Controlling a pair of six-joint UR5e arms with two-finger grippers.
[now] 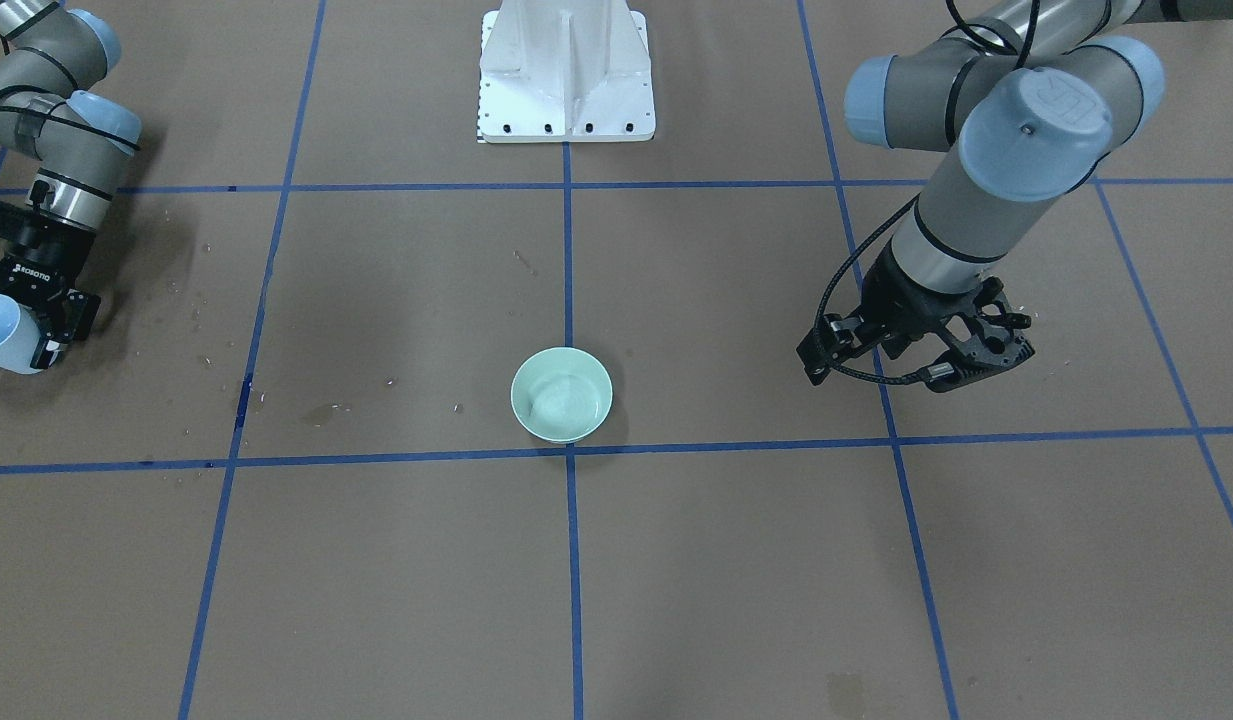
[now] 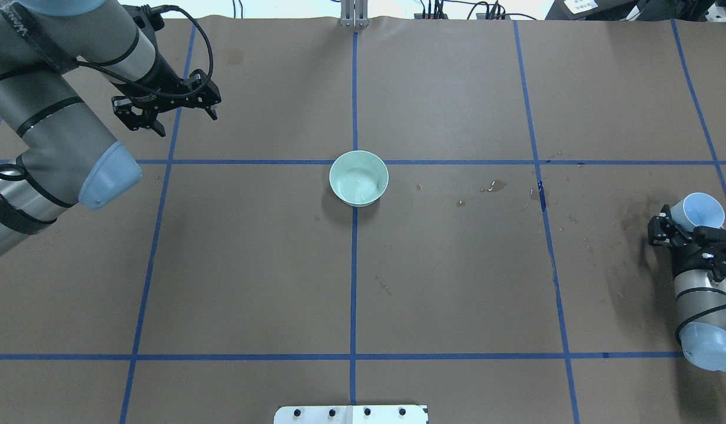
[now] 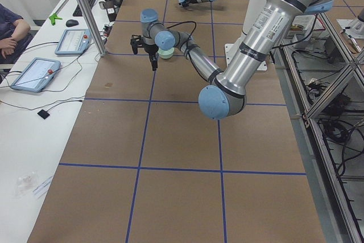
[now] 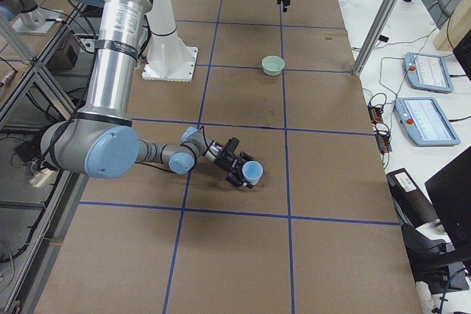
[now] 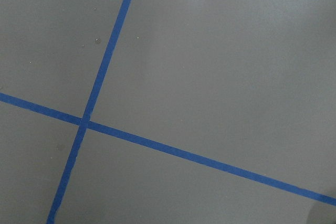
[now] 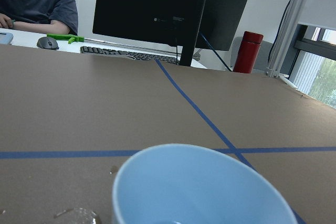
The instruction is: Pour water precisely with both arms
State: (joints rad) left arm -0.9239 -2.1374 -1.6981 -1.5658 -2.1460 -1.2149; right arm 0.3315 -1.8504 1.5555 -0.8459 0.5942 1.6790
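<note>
A pale green bowl point(image 1: 561, 393) stands at the table's middle on a blue tape crossing, and it also shows in the overhead view point(image 2: 358, 178). A wet sheen of water shows inside it. My right gripper point(image 2: 692, 227) is closing on a light blue cup point(image 2: 698, 212), low over the table's right end, far from the bowl. The cup's rim fills the bottom of the right wrist view point(image 6: 199, 187). My left gripper point(image 2: 171, 115) is open and empty, pointing down over the far left of the table, also away from the bowl.
Water drops and damp stains point(image 2: 495, 186) lie on the brown paper between the bowl and the right gripper. The white pedestal point(image 1: 566, 75) stands at the robot's edge. Blue tape lines point(image 5: 105, 61) grid the table. An operator point(image 6: 37, 3) sits beyond the far end.
</note>
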